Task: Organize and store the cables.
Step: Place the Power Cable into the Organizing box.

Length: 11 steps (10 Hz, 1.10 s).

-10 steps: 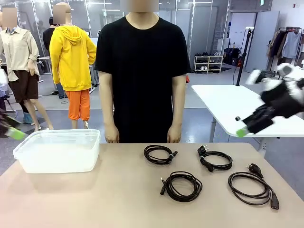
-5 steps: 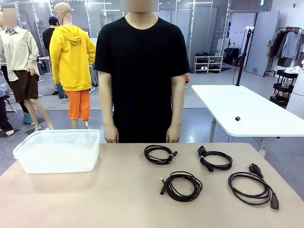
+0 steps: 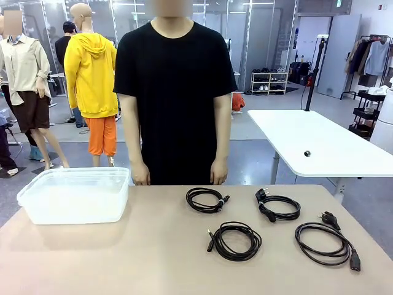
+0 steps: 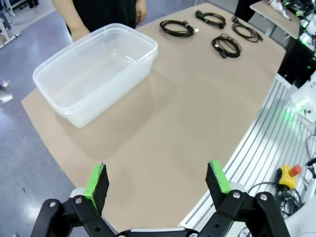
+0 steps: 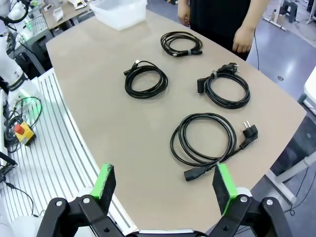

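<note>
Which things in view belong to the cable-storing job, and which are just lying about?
Job: far-left cable, far-right cable, near-middle cable, near-right cable, all coiled; clear plastic bin, empty.
Just lying about: white side table, small black object on it, shoe rack.

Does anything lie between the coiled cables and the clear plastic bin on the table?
Nothing visible does. Only bare table separates the nearest cable from the bin, which sits to its left.
</note>
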### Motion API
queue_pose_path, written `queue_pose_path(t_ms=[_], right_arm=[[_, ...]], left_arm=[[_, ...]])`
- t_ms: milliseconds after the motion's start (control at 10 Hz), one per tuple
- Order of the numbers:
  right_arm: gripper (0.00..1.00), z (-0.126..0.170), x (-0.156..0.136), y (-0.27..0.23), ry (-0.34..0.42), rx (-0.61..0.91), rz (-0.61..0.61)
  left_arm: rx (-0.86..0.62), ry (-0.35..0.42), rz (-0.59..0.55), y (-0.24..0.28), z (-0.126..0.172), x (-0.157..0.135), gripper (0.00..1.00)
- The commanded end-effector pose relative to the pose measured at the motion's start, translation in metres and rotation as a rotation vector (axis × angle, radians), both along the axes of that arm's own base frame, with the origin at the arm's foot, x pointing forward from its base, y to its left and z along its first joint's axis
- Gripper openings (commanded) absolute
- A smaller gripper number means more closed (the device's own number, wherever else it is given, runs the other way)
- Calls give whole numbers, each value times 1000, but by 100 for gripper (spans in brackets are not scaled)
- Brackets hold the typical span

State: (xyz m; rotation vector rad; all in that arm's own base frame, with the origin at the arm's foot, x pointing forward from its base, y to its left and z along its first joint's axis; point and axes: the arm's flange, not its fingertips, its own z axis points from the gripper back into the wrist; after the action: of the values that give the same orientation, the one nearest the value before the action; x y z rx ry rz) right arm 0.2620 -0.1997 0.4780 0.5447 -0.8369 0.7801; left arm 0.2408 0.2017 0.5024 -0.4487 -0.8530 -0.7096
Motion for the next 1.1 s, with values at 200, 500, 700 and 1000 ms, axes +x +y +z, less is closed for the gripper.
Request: queue_pose_path(t_ms=[200,500,700,1000], right_arm=[[100,4,-2,1,-6,-20,6],[100,4,-2,1,-6,-20,6],[100,4,-2,1,-6,-20,6],[100,4,-2,1,-6,-20,6]], left_arm=[[14,-11,-16,2,0,-2,100],[14,-11,-16,2,0,-2,100],[14,-11,-16,2,0,-2,100],[14,-11,-16,2,0,-2,100]])
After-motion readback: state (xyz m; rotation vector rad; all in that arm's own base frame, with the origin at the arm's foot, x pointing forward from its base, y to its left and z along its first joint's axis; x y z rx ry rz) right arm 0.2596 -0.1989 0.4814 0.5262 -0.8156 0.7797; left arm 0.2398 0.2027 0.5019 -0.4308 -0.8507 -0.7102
